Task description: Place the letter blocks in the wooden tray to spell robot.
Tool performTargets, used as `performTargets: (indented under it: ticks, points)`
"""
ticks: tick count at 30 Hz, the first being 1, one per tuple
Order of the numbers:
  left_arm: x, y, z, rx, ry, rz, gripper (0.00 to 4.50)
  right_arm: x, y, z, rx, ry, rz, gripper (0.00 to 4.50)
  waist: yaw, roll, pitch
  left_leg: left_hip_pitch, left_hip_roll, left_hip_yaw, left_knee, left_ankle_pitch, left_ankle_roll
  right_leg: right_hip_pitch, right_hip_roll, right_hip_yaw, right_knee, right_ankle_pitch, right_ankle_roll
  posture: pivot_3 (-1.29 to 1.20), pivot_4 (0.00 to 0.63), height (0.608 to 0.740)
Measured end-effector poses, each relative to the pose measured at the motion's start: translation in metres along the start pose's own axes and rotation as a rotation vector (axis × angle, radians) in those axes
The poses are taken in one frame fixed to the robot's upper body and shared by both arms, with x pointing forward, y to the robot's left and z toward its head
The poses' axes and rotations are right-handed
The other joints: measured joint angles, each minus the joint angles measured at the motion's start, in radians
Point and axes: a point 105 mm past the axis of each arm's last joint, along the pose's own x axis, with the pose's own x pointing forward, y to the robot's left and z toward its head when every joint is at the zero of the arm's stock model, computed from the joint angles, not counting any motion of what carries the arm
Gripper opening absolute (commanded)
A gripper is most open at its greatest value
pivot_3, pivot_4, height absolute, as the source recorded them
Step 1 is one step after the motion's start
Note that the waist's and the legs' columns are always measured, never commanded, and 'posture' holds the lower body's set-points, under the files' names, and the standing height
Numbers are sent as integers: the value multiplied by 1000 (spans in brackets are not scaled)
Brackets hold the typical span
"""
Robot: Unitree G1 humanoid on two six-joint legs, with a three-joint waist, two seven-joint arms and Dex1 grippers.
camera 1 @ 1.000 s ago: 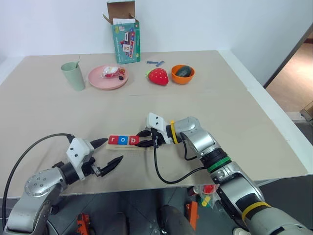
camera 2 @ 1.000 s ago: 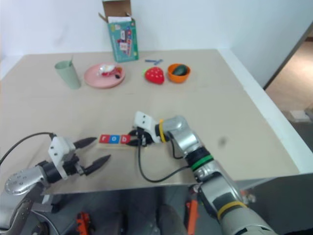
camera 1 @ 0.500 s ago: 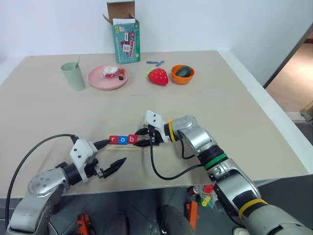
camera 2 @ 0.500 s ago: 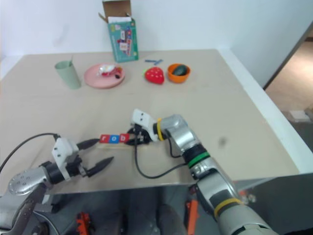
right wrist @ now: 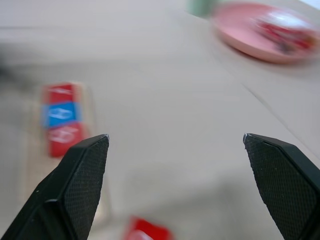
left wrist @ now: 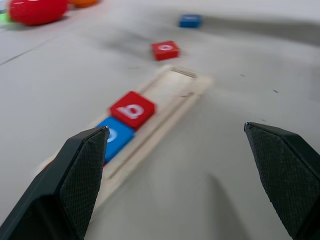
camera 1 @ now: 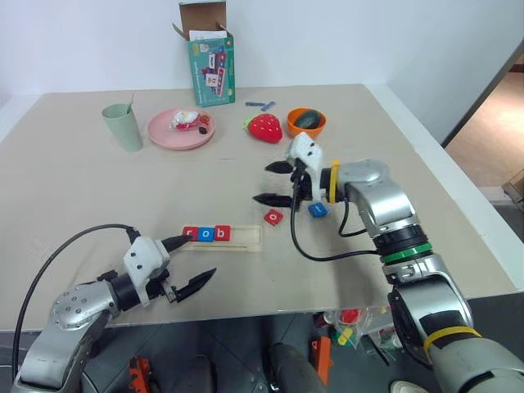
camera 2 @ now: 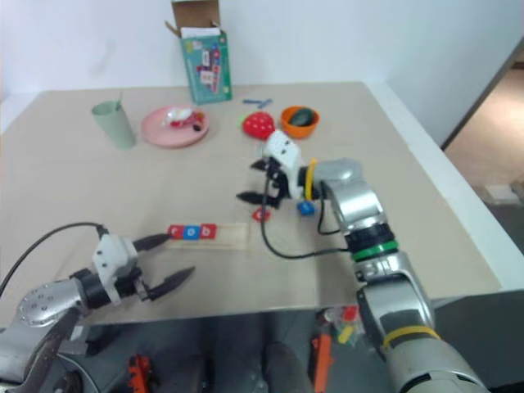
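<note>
Stretching left to right across the near middle of the table (camera 1: 98, 188), the wooden tray (camera 1: 242, 238) holds 3 letter blocks (camera 1: 206, 234), r, o, b, filling its left part; its 2 right slots are bare. Just right of the tray's far end lie the loose red block (camera 1: 273, 217) and, farther right, the loose blue block (camera 1: 318, 210). The right gripper (camera 1: 275, 183), released and wide, hangs just far of the red block, much nearer than the left gripper (camera 1: 190, 260), which waits, also spread, near the tray's left end. A second ago the right gripper sat at the b tile, jaws nearly closed; it has since lifted away rightward and opened.
</note>
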Motion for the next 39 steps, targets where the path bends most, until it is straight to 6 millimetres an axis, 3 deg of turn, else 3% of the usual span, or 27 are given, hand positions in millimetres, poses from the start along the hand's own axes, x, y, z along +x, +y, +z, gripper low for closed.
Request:
performTargets:
  ticks: [2,5,15,17,18,26,29,39]
  points:
    - [4,-5,4,12,-13,-33,4500,-4,7,-25,56,36,-35,4448,0,0,0,-1,0,-1,-2,0,0,0,0,0,0,-1,0,0,150,740]
    - [6,-4,10,36,-30,-40,4500,-5,20,-47,121,73,-60,4448,-1,1,0,-2,0,0,-2,0,0,-3,0,1,0,-1,0,0,150,740]
    - [9,-1,17,56,-38,-66,4500,3,42,-35,192,-2,-157,4448,-4,1,0,-2,0,0,-2,0,0,-2,1,1,0,-1,1,0,150,740]
    - [9,0,18,48,-43,-62,4500,5,45,-24,188,-37,-150,3886,-5,1,0,-2,1,0,-2,0,0,-2,1,1,0,-1,1,0,150,740]
    - [9,0,17,44,-45,-56,4500,5,46,-22,185,-44,-151,3810,-4,1,0,-2,1,0,-2,0,0,-2,1,1,0,-1,1,0,150,740]
    - [8,6,12,-3,-44,16,4500,43,75,11,114,-96,11,956,-5,1,0,-1,4,-1,-2,0,0,-2,4,0,0,1,-2,0,150,740]
    - [7,5,8,-18,-34,23,4500,58,81,10,103,-80,40,20,-5,0,0,-1,4,-1,-2,0,0,-2,5,0,0,1,-2,0,150,740]
    - [-1,7,0,-65,-27,92,4500,69,85,-13,69,-6,58,20,-4,0,0,-1,5,-1,-2,0,0,-2,6,0,0,1,-3,0,150,740]
